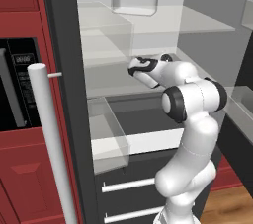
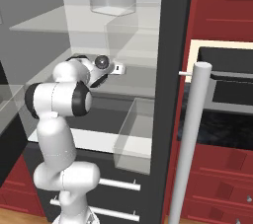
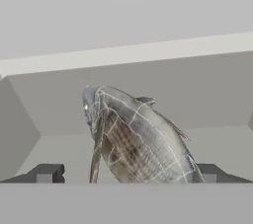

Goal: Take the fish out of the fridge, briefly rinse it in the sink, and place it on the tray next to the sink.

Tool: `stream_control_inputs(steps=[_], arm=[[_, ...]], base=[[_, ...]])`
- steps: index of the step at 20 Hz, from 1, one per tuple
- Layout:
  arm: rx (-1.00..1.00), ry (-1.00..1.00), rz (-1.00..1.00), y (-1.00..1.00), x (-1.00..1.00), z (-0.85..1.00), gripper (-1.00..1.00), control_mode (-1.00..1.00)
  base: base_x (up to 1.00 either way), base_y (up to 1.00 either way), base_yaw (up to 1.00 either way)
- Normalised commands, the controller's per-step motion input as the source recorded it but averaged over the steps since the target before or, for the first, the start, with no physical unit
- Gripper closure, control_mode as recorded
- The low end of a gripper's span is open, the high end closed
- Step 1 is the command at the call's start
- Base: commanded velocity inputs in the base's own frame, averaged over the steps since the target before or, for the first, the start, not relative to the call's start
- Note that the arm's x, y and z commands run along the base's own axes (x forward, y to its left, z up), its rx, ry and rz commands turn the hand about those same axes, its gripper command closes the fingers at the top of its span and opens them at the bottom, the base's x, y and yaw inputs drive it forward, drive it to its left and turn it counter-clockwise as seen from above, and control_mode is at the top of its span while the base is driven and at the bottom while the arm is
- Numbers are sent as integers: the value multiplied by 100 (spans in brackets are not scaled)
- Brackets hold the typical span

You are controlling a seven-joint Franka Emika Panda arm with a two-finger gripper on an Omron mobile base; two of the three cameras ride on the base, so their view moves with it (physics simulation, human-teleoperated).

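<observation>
While the fridge (image 1: 64,70) is standing open, I am reaching the arm (image 1: 192,119) into it, because the fish (image 3: 133,139) is lying inside on a shelf. In the hand view the fish is filling the centre and lower middle of the frame, with its head toward the upper left and its body running down to the lower right. The gripper (image 3: 127,174) is spread wide, and its two dark fingertips (image 3: 47,173) are sitting at the lower left and lower right, one on each side of the fish, not yet touching it. I am keeping them wide so that the body can pass between them before I close.

In the left base view the hand is in the middle of the frame, pointing at the back of the fridge, above a clear bin (image 1: 106,134) at lower centre. The white handle (image 1: 49,139) is standing at the left of that frame, so the door is swung out of my way. I judge that the grasp is the step in hand; rinsing and the tray are coming later.
</observation>
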Motion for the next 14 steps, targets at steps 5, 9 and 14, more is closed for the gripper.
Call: stream_control_inputs(steps=[5,9,14], arm=[[0,2,0,0,37,0,-100,-100],[0,0,0,0,13,-1,100,-100],[0,0,0,0,0,-5,100,-100]], base=[[0,0,0],[0,0,0],[0,0,0]])
